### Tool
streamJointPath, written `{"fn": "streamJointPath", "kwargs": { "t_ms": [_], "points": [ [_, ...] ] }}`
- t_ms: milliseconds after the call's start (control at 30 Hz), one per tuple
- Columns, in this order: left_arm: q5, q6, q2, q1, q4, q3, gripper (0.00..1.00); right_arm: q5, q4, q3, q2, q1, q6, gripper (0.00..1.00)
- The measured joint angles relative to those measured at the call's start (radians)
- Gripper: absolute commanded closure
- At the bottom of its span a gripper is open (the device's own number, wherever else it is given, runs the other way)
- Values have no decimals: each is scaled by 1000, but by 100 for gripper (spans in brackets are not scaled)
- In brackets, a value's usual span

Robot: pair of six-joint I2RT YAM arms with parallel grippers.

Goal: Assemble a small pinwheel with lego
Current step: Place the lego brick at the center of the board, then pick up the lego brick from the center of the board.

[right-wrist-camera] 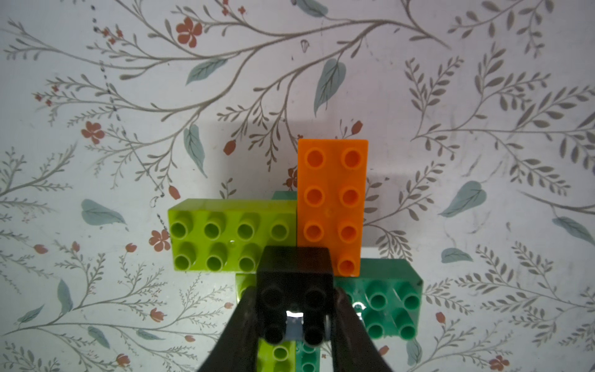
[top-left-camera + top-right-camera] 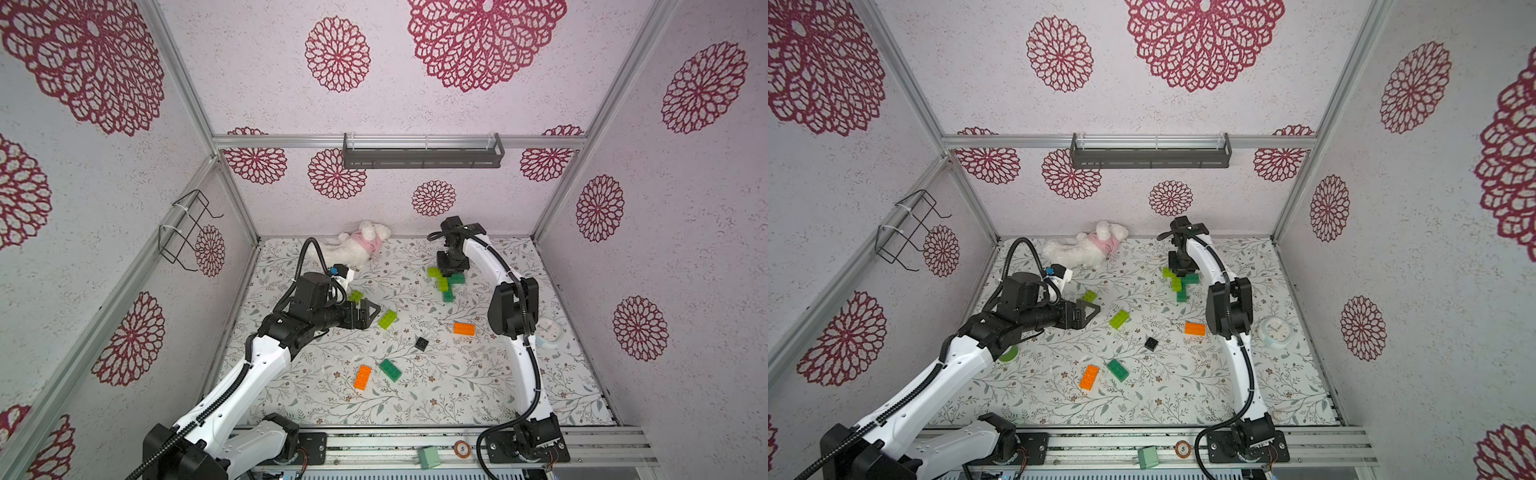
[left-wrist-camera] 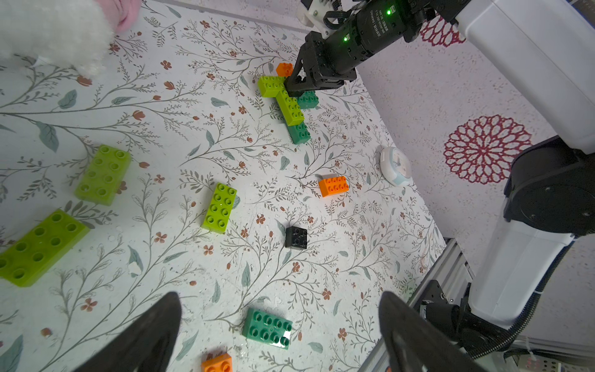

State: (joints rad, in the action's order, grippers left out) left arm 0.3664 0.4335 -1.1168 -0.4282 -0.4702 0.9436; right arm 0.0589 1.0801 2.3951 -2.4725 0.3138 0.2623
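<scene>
At nine o'clock the left gripper (image 2: 368, 314) hangs wide open and empty beside three loose lime bricks (image 3: 220, 207). Further right, two orange bricks (image 2: 464, 328), one dark green brick (image 2: 390, 370) and one black square (image 2: 421, 343) lie unused. Up at one o'clock the right gripper (image 1: 294, 299) is clamped on a second black square (image 1: 294, 267) at the hub of the pinwheel (image 2: 444, 284), where two lime, two dark green and one orange are already joined, so it looks nearly finished!

The flower-printed counter (image 2: 457, 399) holds a lime green brick (image 2: 387, 319), a dark green brick (image 2: 390, 370), an orange brick (image 2: 363, 377), another orange one (image 2: 464, 328) and a loose black brick (image 2: 421, 343). Farther back lie a joined brick cluster (image 2: 443, 285) (lime, green, orange) and a plush toy (image 2: 361, 245); a clock (image 2: 548, 332) sits at the right side.
</scene>
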Motion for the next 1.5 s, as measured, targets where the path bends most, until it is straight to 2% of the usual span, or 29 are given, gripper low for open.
{"fn": "streamJointPath", "kwargs": {
  "t_ms": [233,433,767,867,1033,1133,1300,1500],
  "points": [
    [-6,0,0,-3,0,0,3,-4,1,0,-9,0,0,63],
    [-11,-2,1,-4,-2,0,3,-11,-7,1,-9,-1,-7,43],
    [-96,-7,40,-6,-8,0,3,-19,-41,-40,31,-1,-8,32],
    [-139,-16,48,-6,-9,0,3,-18,-93,-159,141,5,-7,30],
    [-182,-21,49,-15,-31,0,3,-11,-230,-445,429,24,-4,25],
    [-201,11,50,-23,-31,-7,3,-10,-320,-625,602,47,2,20],
    [-229,96,58,-24,12,-118,0,-11,-444,-938,840,77,21,10],
    [-226,117,-113,-61,14,-118,5,-35,-556,-1198,968,74,56,2]
  ]
}}
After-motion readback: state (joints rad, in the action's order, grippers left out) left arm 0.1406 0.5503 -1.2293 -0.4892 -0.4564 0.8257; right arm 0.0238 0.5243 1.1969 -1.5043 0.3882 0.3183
